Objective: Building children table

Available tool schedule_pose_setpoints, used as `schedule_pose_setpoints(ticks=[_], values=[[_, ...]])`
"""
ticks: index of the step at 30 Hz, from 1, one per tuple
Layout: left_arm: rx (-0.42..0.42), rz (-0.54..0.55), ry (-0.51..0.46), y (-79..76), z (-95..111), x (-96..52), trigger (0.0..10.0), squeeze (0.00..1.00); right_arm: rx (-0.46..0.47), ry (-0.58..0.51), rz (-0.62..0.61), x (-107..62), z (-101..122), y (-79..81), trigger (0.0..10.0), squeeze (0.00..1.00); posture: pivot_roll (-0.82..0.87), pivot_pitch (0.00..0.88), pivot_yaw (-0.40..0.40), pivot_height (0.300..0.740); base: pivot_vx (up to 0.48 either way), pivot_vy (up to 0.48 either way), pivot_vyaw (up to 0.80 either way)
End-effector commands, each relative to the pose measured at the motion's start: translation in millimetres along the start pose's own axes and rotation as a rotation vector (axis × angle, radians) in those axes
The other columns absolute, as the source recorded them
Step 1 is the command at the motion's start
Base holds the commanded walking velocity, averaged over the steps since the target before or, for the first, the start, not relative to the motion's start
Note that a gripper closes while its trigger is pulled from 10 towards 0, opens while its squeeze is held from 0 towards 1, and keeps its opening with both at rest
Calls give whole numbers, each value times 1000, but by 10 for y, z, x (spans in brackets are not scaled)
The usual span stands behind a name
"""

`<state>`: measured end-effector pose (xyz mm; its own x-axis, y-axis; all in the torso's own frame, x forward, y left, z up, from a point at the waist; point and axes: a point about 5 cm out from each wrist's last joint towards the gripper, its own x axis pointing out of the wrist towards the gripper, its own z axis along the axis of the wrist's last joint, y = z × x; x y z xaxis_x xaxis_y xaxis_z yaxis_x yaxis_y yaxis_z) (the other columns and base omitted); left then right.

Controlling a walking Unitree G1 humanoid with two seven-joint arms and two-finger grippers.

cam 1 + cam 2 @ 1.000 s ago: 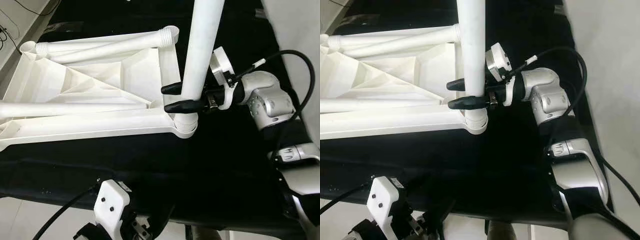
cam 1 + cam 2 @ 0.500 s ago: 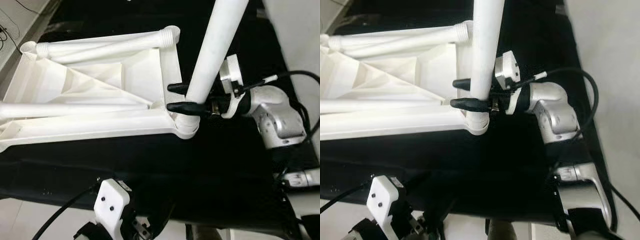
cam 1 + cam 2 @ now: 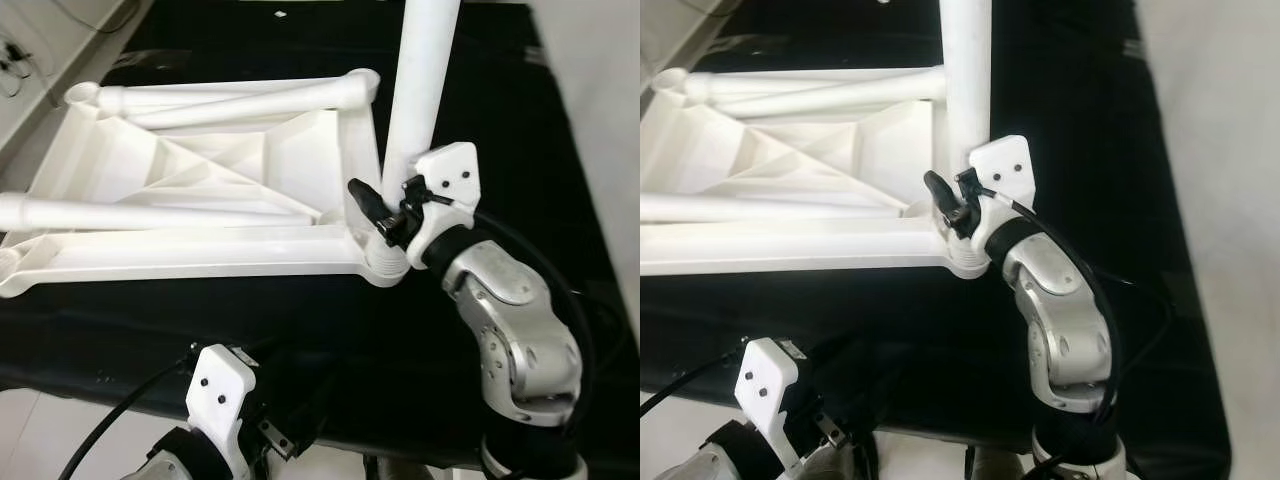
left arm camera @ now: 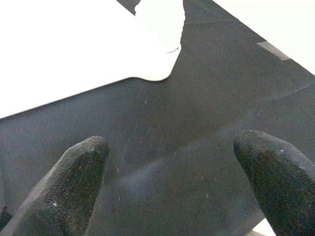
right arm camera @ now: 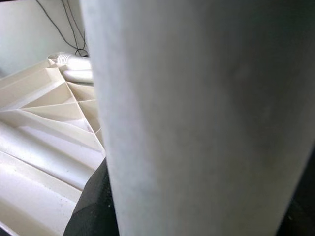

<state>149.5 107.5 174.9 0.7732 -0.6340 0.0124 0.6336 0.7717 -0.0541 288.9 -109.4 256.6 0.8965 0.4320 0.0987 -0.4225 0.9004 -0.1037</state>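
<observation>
On a black tabletop [image 3: 300, 330], bordered by pale floor [image 3: 40, 40], an upturned white table frame [image 3: 200, 200] is laid flat. One white leg [image 3: 420, 90] is stood upright in its near right corner socket and is clamped low by the right claw [image 3: 385, 205]. Left claw [image 4: 172, 187] is held wide over bare black surface.

One white tabletop [image 3: 250, 165] lies upside down on the black worktop [image 3: 480, 120]. Four white legs are in view: one upright [image 3: 420, 90] at the near corner, three [image 3: 240, 97] [image 3: 130, 214] lying across the tabletop. Two hands show, right [image 3: 385, 215] and left [image 4: 167, 182].
</observation>
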Motion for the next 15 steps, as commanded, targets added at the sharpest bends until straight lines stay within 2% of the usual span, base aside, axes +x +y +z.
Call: schedule_pose_setpoints(ticks=[1,4,6,8,11,12,13,15], values=[[-4,12,28,52,-90,11,10000,0,136,217,-92,11,-467,4,10000,0,39,283,29,740,0,0,0],[2,19,25,90,-103,31,10000,0,182,205,-142,0,-456,57,10000,0,39,283,29,740,0,0,0],[12,27,25,141,-120,51,10000,0,241,170,-139,0,-444,120,10000,0,42,262,34,740,0,0,0],[14,29,24,161,-127,60,10000,0,255,161,-136,5,-441,139,10000,0,42,256,36,740,0,0,0],[33,33,25,203,-150,79,10000,0,308,50,-45,22,-371,201,10000,0,39,238,45,740,0,0,0],[33,33,25,203,-150,79,10000,0,308,50,-45,22,-371,201,10000,0,39,238,45,740,0,0,0],[39,34,22,224,-159,89,10000,0,311,-14,14,14,-316,220,10000,0,40,235,47,740,0,0,0],[39,34,22,224,-159,89,10000,0,311,-14,14,14,-316,220,10000,0,40,235,47,740,0,0,0]])
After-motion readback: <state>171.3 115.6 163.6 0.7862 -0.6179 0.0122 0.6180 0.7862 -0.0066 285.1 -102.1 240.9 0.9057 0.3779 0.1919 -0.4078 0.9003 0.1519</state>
